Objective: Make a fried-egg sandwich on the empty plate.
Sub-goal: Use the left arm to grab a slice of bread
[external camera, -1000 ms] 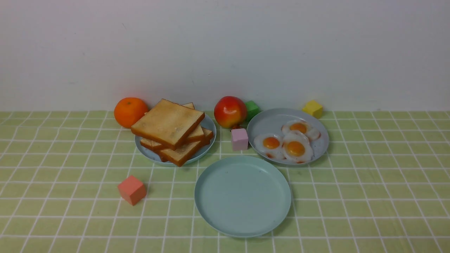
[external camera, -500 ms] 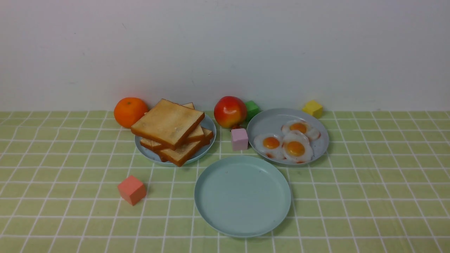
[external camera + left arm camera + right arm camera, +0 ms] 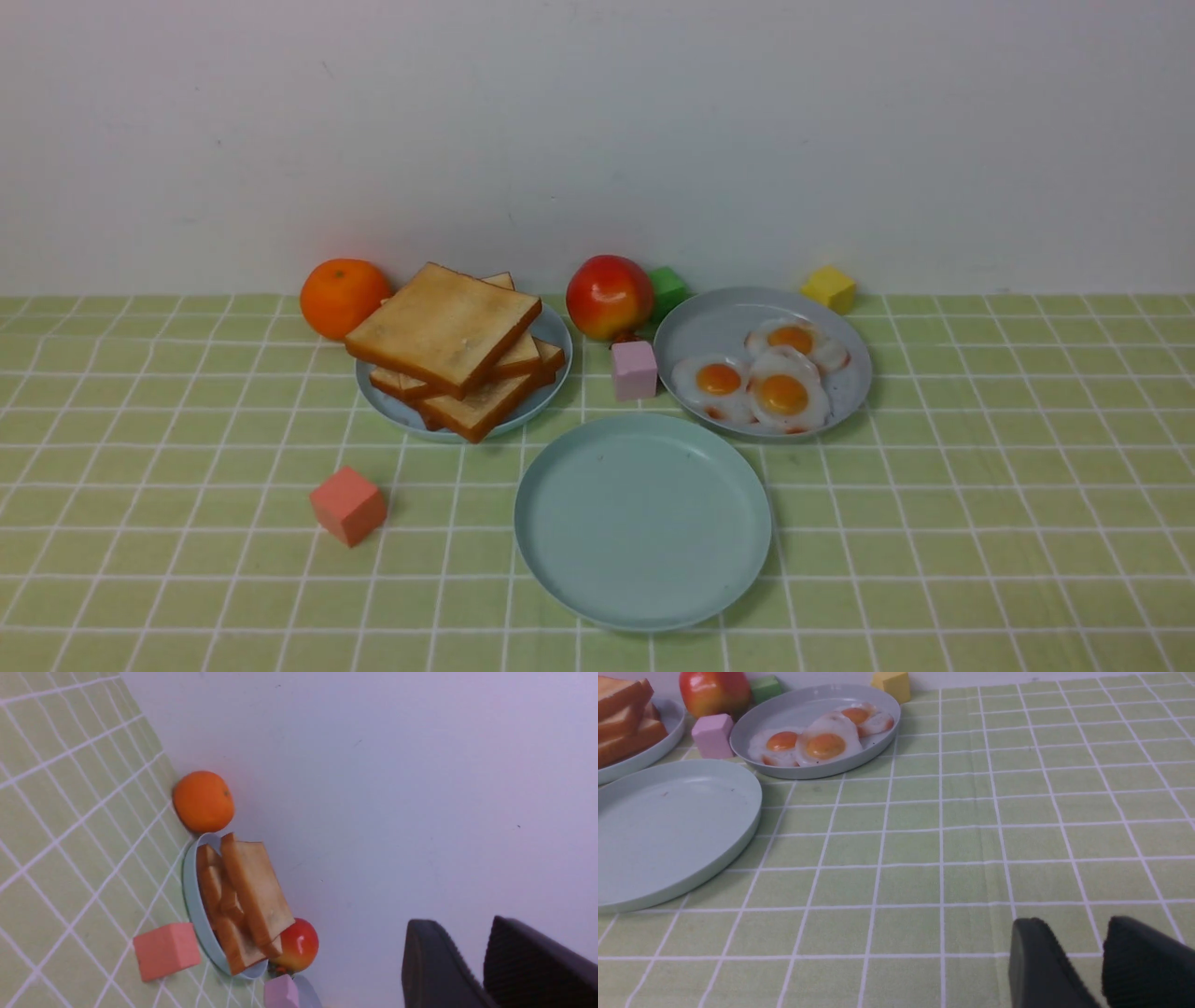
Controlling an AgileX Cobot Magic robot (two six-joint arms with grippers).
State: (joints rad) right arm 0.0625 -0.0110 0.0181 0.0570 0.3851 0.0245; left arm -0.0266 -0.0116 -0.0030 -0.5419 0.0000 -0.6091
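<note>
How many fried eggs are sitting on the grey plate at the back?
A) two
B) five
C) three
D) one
C: three fried eggs, each white with an orange yolk, lie close together on the greyish-blue plate.

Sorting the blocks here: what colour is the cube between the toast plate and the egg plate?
The cube is pale pink, clearest in the front view.
</note>
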